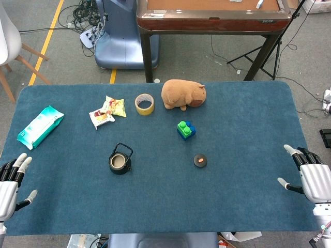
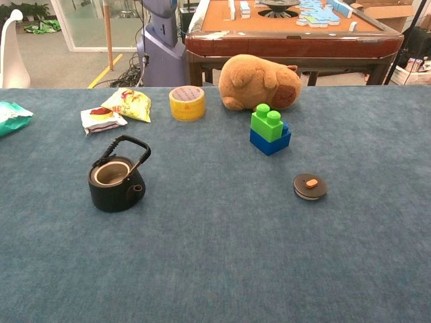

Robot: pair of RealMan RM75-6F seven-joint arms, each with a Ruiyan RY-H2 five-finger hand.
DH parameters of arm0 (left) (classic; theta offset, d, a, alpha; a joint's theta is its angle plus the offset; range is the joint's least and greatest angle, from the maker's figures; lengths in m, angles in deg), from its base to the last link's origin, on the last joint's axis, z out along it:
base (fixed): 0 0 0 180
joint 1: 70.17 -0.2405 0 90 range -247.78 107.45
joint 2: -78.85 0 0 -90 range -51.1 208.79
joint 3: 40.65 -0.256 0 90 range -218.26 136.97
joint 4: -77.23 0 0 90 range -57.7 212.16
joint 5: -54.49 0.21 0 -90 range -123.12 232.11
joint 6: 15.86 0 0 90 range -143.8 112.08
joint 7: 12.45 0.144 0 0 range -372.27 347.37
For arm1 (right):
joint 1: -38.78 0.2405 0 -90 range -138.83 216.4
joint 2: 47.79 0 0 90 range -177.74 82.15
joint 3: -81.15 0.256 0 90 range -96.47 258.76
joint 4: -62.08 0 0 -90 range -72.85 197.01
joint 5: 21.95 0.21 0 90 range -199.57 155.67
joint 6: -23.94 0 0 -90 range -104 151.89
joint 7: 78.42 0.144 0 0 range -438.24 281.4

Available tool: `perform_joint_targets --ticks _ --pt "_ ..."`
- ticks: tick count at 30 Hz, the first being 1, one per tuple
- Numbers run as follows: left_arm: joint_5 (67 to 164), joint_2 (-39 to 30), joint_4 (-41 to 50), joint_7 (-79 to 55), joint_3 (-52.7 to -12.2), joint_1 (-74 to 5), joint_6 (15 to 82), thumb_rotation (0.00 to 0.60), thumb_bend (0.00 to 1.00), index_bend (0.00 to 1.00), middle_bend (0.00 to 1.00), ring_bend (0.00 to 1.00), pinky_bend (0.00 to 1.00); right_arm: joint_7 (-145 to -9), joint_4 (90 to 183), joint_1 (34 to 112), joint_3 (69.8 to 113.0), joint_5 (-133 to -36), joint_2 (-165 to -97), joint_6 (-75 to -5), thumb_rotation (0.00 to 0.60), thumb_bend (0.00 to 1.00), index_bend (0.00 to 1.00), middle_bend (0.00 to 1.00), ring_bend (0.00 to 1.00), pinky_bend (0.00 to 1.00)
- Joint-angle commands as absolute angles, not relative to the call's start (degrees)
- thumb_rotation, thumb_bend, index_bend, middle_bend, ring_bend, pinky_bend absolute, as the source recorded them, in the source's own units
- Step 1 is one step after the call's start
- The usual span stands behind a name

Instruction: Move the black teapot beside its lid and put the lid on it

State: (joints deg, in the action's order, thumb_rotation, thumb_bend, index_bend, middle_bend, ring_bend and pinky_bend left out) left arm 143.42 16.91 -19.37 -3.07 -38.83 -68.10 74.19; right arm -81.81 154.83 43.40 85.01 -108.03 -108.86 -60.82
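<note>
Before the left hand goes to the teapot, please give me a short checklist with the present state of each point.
1. Black teapot upright, mouth open: ok.
2. Lid lies flat, knob up, apart from the teapot: ok.
3. Bare cloth between teapot and lid: ok.
4. Left hand holds nothing, fingers apart: ok.
5. Right hand holds nothing: ok.
6. Teapot contents: cannot tell.

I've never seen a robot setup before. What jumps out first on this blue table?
Probably the brown capybara plush at the far edge, with the green and blue toy bricks just in front of it. Nearer sits the open black teapot, its lid lying apart to its right. The left hand and right hand wait open at the table's sides.
</note>
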Motion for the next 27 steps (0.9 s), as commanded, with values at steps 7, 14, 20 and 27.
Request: perform_joint_targets --ticks 7,14,20,27 --pt "143.66 16.88 -19.15 -3.31 -38.93 -68.01 74.05 0.600 0.21 0.09 0.07 0.08 0.09 -81.86 155.11 43.12 84.87 -108.32 -108.52 -61.30 0.600 0.05 0.16 0.28 0.17 0.24" --pt "143.75 17.06 -18.81 -4.02 -38.85 -67.84 73.91 0.600 0.21 0.09 0.07 0.08 0.09 -82.36 155.68 43.01 85.15 -108.51 -108.13 -61.97 0.600 0.05 0.16 0.28 0.17 0.24" --pt "144.30 17.63 -18.62 -5.84 -38.51 -66.69 72.77 0.600 0.21 0.09 0.07 0.08 0.09 -83.05 156.42 43.09 85.58 -108.27 -107.64 -62.21 0.600 0.05 0.16 0.28 0.17 0.24" --pt "144.56 19.86 -18.68 -9.46 -37.17 -62.49 67.68 0.600 0.23 0.14 0.07 0.08 0.09 -84.39 157.60 43.56 86.65 -107.73 -106.63 -62.49 0.600 0.05 0.16 0.28 0.17 0.24"
